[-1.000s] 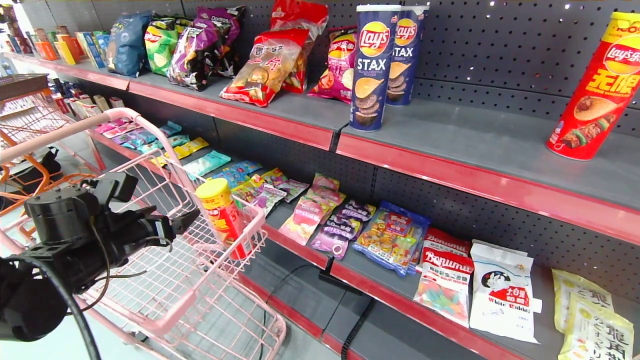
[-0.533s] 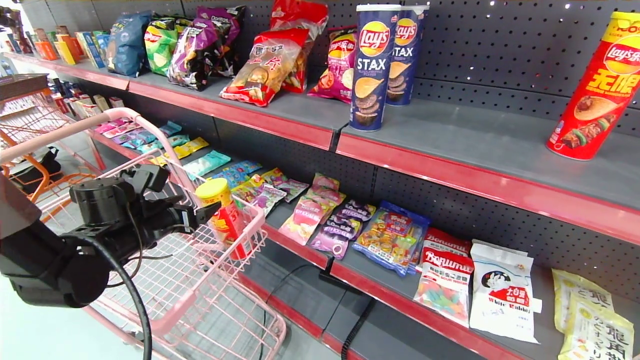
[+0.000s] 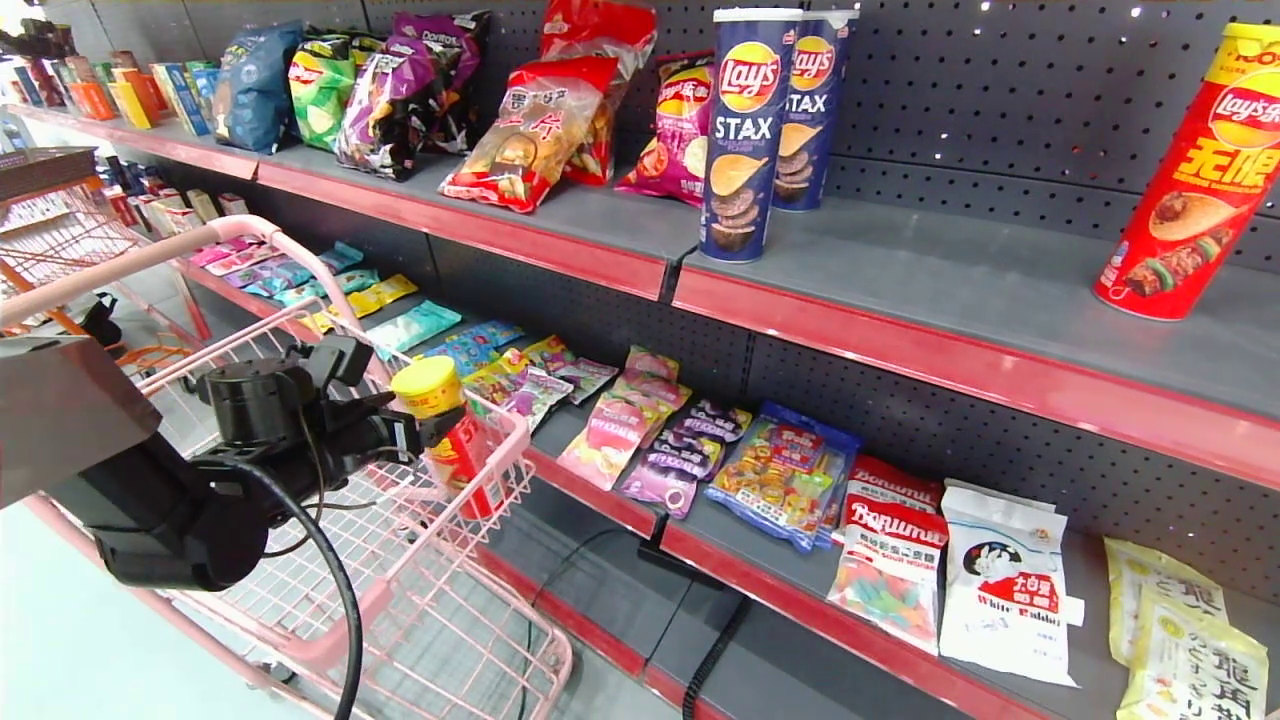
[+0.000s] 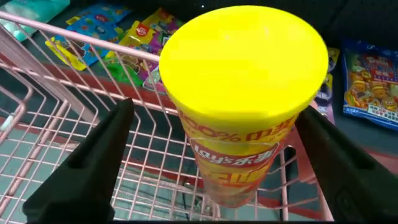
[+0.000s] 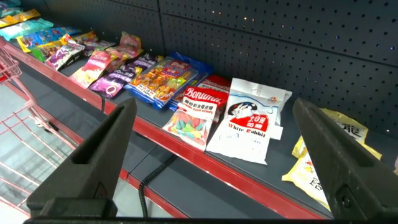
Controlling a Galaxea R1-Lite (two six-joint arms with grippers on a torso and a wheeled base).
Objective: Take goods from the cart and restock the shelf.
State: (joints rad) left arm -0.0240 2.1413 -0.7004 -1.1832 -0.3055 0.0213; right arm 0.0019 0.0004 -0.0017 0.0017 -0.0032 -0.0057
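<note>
A red chip can with a yellow lid (image 3: 430, 386) stands upright in the front corner of the pink wire cart (image 3: 350, 610). My left gripper (image 3: 425, 428) hangs over the cart right at the can, just below the lid. In the left wrist view the can (image 4: 242, 81) sits between the spread fingers (image 4: 87, 168) of the left gripper (image 4: 216, 115), with a gap on each side, so it is open. My right gripper (image 5: 214, 102) is open with nothing in it, out in front of the lower shelf's candy bags (image 5: 189, 118).
The upper shelf (image 3: 900, 270) holds two blue chip cans (image 3: 745, 130), a matching red can (image 3: 1195, 180) at the right and snack bags (image 3: 530, 130) at the left, with bare grey board between the cans. Candy bags (image 3: 780, 475) cover the lower shelf. An orange cart (image 3: 60, 240) stands far left.
My left arm has moved forward and to the right over the cart, bringing its open fingers up to the yellow-lidded can. The can and shelf goods have not moved.
</note>
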